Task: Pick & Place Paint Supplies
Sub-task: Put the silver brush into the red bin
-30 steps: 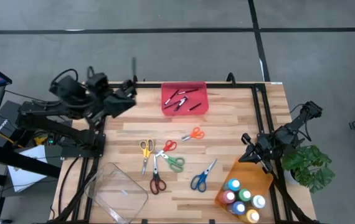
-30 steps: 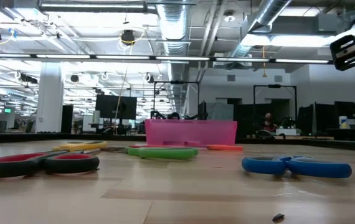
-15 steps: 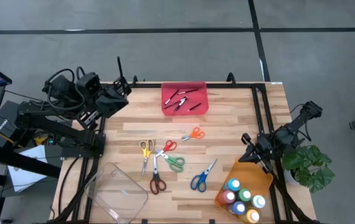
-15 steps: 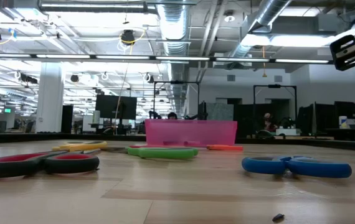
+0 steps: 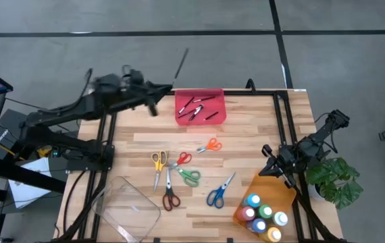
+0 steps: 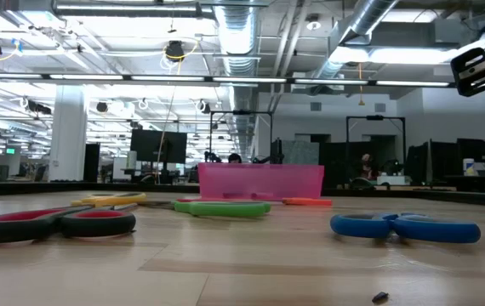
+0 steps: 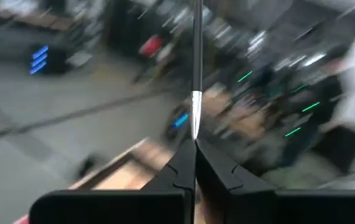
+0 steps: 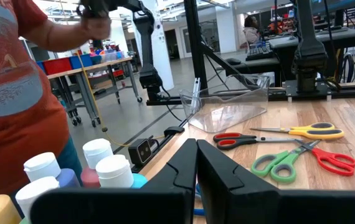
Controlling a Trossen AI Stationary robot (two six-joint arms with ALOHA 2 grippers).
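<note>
One thin dark brush [image 5: 181,63] clamped in left gripper [image 5: 166,86], raised beside red tray [image 5: 217,94] holding several more. Six scissors [image 5: 171,191] mid-bench [image 5: 246,145]. Six bottles [image 5: 254,201] in orange tray [image 5: 275,187]. Right gripper [image 5: 277,169] closed, empty, beside that tray.

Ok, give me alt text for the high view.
The left gripper, shut on a thin dark brush, hovers beside the red plastic tray of brushes. Six coloured-handled scissors lie mid-table; the right gripper waits by the orange tray of paint bottles.
</note>
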